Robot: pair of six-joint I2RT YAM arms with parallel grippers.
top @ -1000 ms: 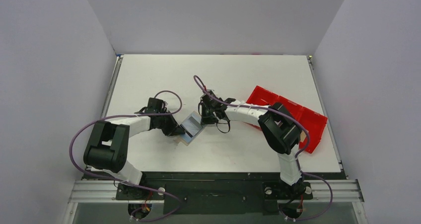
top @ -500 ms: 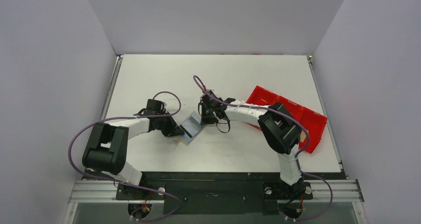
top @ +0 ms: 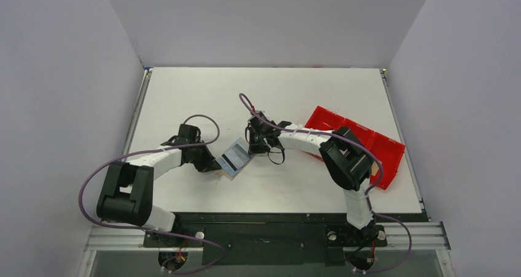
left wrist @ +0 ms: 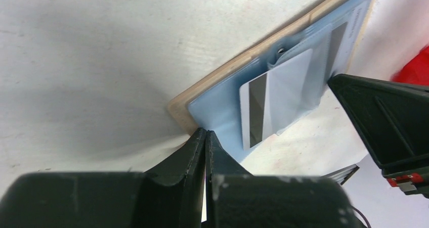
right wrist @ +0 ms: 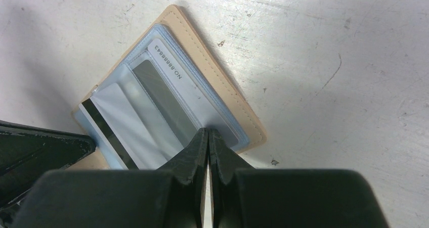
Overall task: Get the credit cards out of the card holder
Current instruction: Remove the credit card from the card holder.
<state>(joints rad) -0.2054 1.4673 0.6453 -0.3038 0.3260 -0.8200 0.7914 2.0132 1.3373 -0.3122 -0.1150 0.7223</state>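
The white table (top: 307, 93), scuffed and faintly stained, carries two things. A tan card holder (top: 234, 160) lies open and flat near its middle, its blue plastic sleeves facing up. A red compartment tray (top: 387, 151) sits askew toward the right edge, well apart from the holder.

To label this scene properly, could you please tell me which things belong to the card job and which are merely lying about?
Part of the job:
- holder, lying open
- cards in its sleeves
- left claw
- right claw

Lying about:
- red tray
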